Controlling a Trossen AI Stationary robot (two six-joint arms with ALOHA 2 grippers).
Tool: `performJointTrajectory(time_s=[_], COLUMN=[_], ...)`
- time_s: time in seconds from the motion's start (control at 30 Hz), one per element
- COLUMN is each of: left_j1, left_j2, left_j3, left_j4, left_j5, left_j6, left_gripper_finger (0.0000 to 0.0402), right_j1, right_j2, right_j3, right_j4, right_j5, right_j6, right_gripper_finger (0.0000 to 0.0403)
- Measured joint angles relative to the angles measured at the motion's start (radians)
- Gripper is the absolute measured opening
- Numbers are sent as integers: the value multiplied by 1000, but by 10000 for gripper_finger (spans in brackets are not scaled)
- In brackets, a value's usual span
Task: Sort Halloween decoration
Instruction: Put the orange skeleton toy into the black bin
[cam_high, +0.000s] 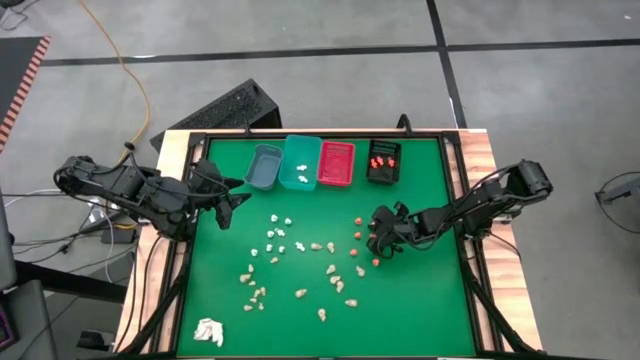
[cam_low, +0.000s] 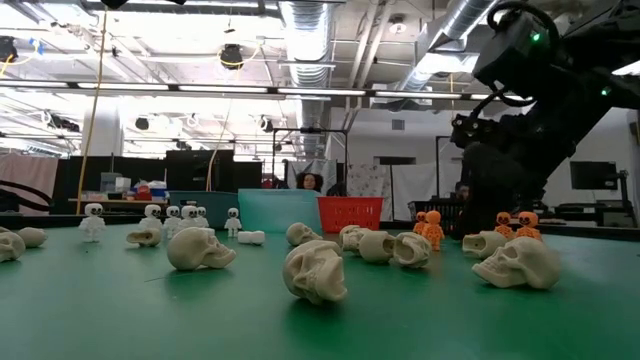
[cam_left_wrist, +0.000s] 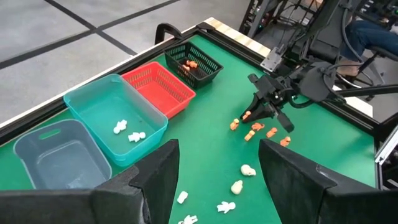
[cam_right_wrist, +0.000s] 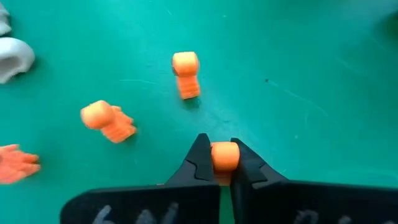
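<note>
On the green mat, right end effector (cam_right_wrist: 219, 163) pinches an orange figure (cam_right_wrist: 224, 155); left end effector (cam_left_wrist: 217, 165) gapes.

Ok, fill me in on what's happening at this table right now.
The robot is sorting tiny Halloween figures into bins. The right gripper is down on the green table, shut on one orange figure, with more orange ones lying close by. The left gripper waits open near the grey bin. A few orange pieces already sit in the black bin and white ones in the teal bin; the skulls remain loose.
</note>
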Motion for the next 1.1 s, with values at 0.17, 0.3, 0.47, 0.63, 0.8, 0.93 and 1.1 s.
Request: performJointTrajectory(time_s=[0.17,0.3,0.47,0.63,0.8,0.93,1.1], left_j1=[0,0,0,0,0,0,0], left_j2=[0,0,0,0,0,0,0], left_j3=[0,0,0,0,0,0,0], left_j4=[0,0,0,0,0,1,1], left_j5=[0,0,0,0,0,-7,-28], left_j6=[0,4,7,7,7,7,7], left_gripper_finger=[210,210,210,210,210,210,210], right_j1=[-6,-36,-108,-216,-366,-472,-561], right_j2=[-81,-169,-288,-385,-422,-404,-339], right_j3=[15,25,27,28,29,29,29], right_j4=[0,-4,-5,-5,-8,-7,-13], right_j5=[7,12,18,48,50,50,44], right_j6=[-24,-37,-67,-118,-134,-135,-135], right_gripper_finger=[14,14,14,13,13,13,13])
